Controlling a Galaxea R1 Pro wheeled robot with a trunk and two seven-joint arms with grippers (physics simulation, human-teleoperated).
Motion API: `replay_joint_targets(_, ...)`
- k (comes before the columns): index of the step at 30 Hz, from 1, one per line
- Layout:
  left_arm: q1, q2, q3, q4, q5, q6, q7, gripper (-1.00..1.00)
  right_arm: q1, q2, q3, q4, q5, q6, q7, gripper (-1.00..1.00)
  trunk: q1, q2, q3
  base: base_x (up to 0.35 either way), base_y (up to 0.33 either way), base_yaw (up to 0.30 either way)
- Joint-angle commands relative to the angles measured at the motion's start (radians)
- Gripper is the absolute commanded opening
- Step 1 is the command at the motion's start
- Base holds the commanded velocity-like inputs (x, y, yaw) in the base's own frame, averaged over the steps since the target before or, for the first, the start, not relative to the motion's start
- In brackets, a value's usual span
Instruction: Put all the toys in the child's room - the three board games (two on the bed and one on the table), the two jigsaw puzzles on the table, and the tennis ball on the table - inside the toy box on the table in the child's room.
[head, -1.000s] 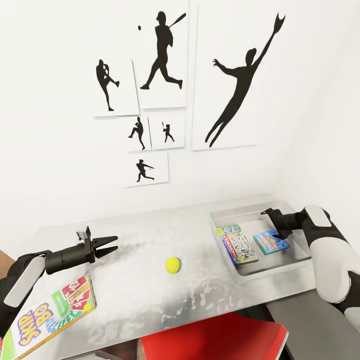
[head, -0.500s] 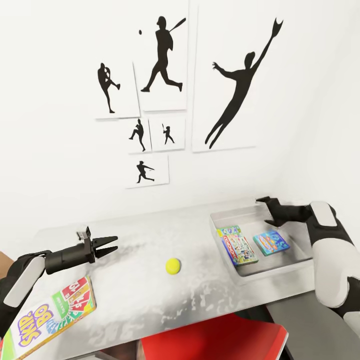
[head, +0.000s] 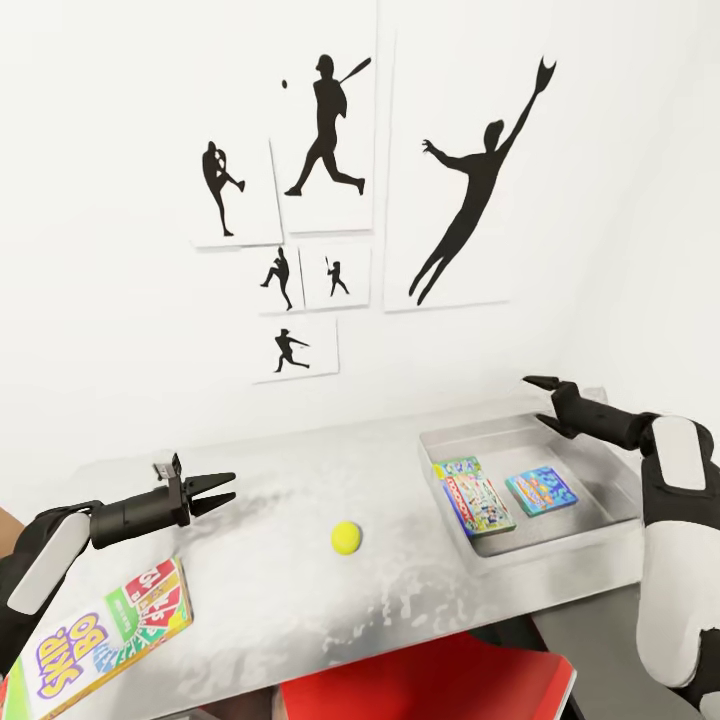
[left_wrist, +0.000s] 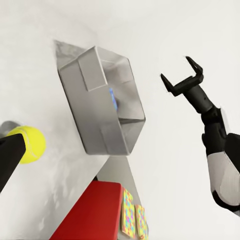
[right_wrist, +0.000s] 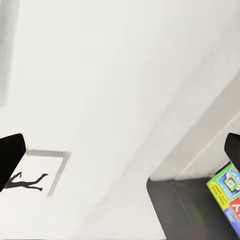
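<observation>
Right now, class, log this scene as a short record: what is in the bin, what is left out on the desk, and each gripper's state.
toy box: two board games inside, green-edged box and light blue box
table: tennis ball, Skip-Bo box
left gripper: open, empty, above table
right gripper: open, empty, above toy box's far edge
</observation>
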Motion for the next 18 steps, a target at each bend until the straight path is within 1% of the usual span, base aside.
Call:
replay_joint_targets(1, -0.001, 0.001, -0.002, 0.0, 0.001, 0.003, -0.002, 1.0, 0.011, 0.0, -0.001, -0.013, -0.003, 0.005, 0.014, 1.0, 0.001, -0.002, 0.0, 0.0, 0.0, 0.0)
replay_joint_targets(3, -0.001, 0.001, -0.002, 0.0, 0.001, 0.003, -0.002, 1.0, 0.034, 0.0, 0.006, -0.035, -0.004, 0.005, 0.049, 1.0, 0.001, -0.002, 0.003, 0.0, 0.0, 0.0)
replay_joint_targets(4, -0.001, 0.001, -0.002, 0.0, 0.001, 0.003, -0.002, 1.0, 0.059, 0.0, 0.02, -0.06, -0.004, 0.005, 0.087, 1.0, 0.001, -0.002, 0.005, 0.0, 0.0, 0.0)
replay_joint_targets(6, -0.001, 0.001, -0.002, -0.001, 0.001, 0.002, -0.002, 1.0, 0.085, 0.0, 0.04, -0.089, -0.004, 0.005, 0.127, 1.0, 0.001, -0.002, 0.008, 0.0, 0.0, 0.0)
replay_joint_targets(7, -0.001, 0.001, -0.002, 0.0, 0.001, 0.002, -0.002, 1.0, 0.111, 0.0, 0.063, -0.123, -0.003, 0.005, 0.169, 1.0, 0.001, -0.002, 0.01, 0.0, 0.0, 0.0)
replay_joint_targets(9, -0.001, 0.001, -0.002, 0.0, 0.001, 0.002, -0.002, 1.0, 0.137, 0.0, 0.081, -0.155, -0.003, 0.005, 0.208, 1.0, 0.001, -0.002, 0.013, 0.0, 0.0, 0.0)
replay_joint_targets(10, -0.001, 0.002, -0.003, 0.0, 0.001, 0.002, -0.002, 1.0, 0.161, 0.0, 0.095, -0.181, -0.003, 0.005, 0.244, 1.0, 0.001, -0.002, 0.014, 0.0, 0.0, 0.0)
replay_joint_targets(11, -0.001, 0.002, -0.003, 0.0, 0.001, 0.002, -0.002, 1.0, 0.174, 0.001, 0.1, -0.192, -0.003, 0.005, 0.26, 1.0, 0.001, -0.002, 0.016, 0.0, 0.0, 0.0)
replay_joint_targets(12, -0.001, 0.003, -0.002, 0.0, 0.001, 0.002, -0.002, 1.0, 0.199, 0.002, 0.107, -0.209, -0.002, 0.005, 0.287, 1.0, 0.001, -0.002, 0.018, 0.0, 0.0, 0.0)
replay_joint_targets(15, -0.001, 0.005, -0.002, 0.0, 0.001, 0.002, -0.002, 1.0, 0.236, 0.006, 0.114, -0.238, -0.001, 0.005, 0.319, 1.0, 0.001, -0.002, 0.023, 0.0, 0.0, 0.0)
replay_joint_targets(16, -0.001, 0.007, -0.002, 0.0, 0.001, 0.002, -0.002, 1.0, 0.263, 0.011, 0.116, -0.263, -0.002, 0.005, 0.338, 1.0, 0.001, -0.002, 0.024, 0.0, 0.0, 0.0)
replay_joint_targets(17, -0.001, 0.008, -0.002, 0.0, 0.001, 0.002, -0.003, 1.0, 0.279, 0.013, 0.117, -0.277, -0.002, 0.005, 0.347, 1.0, 0.001, -0.002, 0.026, 0.0, 0.0, 0.0)
replay_joint_targets(18, -0.001, 0.009, 0.0, 0.0, 0.001, 0.003, -0.003, 1.0, 0.312, 0.016, 0.117, -0.308, -0.002, 0.005, 0.37, 1.0, 0.001, -0.002, 0.028, 0.0, 0.0, 0.0)
